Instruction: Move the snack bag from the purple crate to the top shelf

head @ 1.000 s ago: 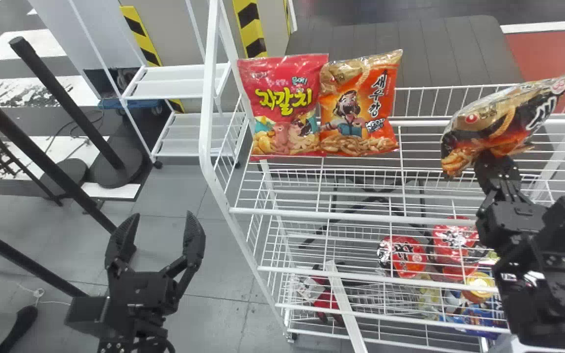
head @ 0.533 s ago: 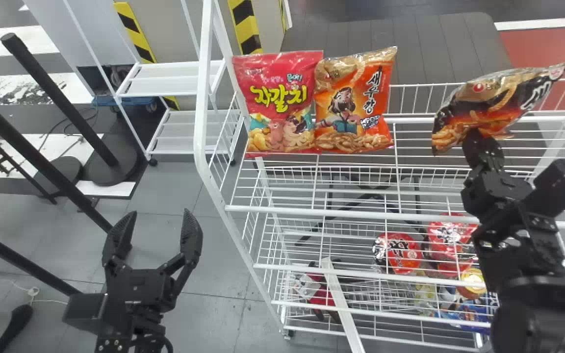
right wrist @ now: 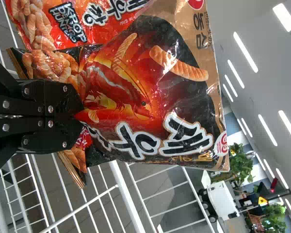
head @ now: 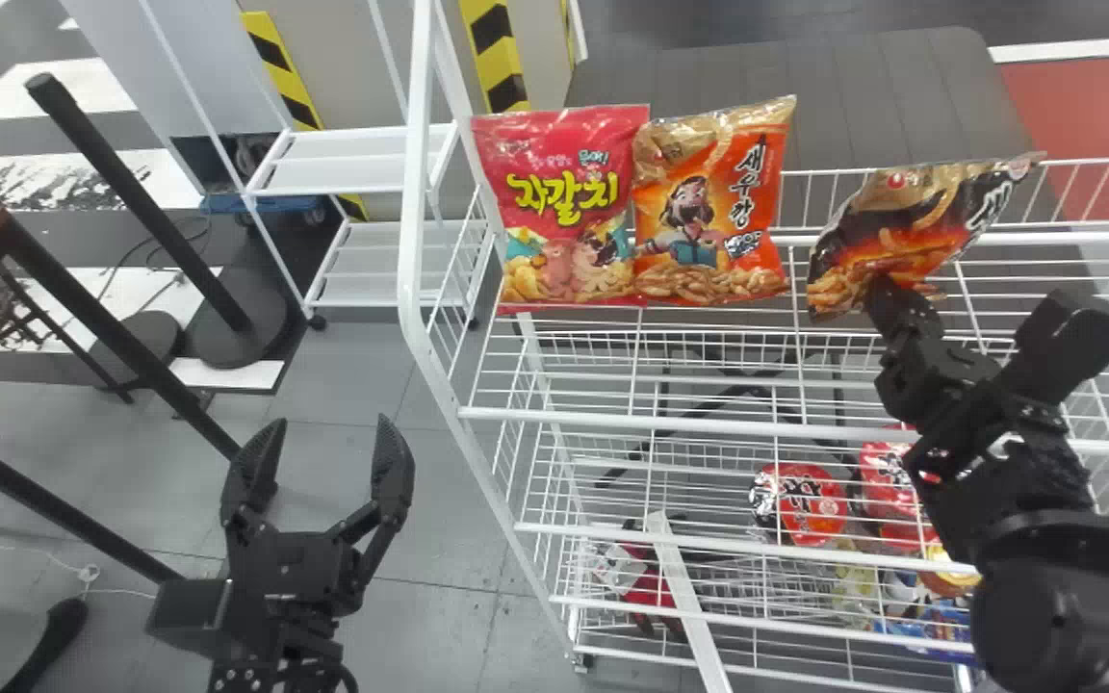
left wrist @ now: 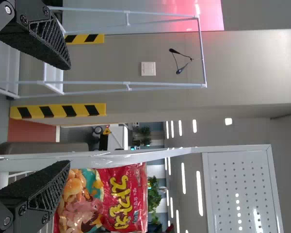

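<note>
Right tool [head: 884, 293] clamps the snack bag [head: 906, 226] over the top shelf [head: 651, 422], right of 2 bags [head: 564, 207] by its left edge; left tool [head: 328, 438], apart, hangs beyond that edge.

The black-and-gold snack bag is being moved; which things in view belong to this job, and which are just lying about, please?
In the job:
black-and-gold snack bag, held up
right gripper, pinching it
top shelf, the goal

Just about:
red snack bag and orange snack bag, side by side
red round pack, lower down
left gripper, idle
</note>
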Robot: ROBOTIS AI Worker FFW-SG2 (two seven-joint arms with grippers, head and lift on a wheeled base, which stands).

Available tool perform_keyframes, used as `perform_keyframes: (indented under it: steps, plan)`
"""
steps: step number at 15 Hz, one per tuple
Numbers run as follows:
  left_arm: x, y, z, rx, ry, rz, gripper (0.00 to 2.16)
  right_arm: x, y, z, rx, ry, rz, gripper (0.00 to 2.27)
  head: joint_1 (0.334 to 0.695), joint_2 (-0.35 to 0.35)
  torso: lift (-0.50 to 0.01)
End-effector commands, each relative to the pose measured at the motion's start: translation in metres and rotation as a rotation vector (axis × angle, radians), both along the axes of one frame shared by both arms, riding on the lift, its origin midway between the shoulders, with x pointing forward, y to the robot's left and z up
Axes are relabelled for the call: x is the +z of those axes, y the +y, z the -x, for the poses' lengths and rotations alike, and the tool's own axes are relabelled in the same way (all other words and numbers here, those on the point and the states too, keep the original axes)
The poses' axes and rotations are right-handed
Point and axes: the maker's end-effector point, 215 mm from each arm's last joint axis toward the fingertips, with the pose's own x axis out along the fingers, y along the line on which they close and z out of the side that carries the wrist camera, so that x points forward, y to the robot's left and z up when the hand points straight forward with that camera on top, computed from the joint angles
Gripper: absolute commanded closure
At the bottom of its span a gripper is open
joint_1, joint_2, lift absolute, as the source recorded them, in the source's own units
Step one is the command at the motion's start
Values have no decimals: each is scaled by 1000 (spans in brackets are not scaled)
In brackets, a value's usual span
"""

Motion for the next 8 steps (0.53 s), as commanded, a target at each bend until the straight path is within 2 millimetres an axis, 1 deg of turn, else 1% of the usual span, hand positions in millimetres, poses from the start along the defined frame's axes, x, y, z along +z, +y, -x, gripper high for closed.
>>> perform_keyframes:
  steps: [1,4,5,8]
  plan:
    - [0,-1,0,-3,-2,0,134,11,-1,-5,-4,-23,-12,2219,695,239,3]
    - [0,-1,0,-3,-2,0,134,24,-1,-16,-7,-45,-16,2219,695,235,3]
    - [1,-1,0,-3,-5,0,134,24,-3,-22,-12,-42,-8,2219,695,234,3]
    - [1,-1,0,-2,-5,0,134,13,-8,-31,-20,-12,6,2219,695,227,3]
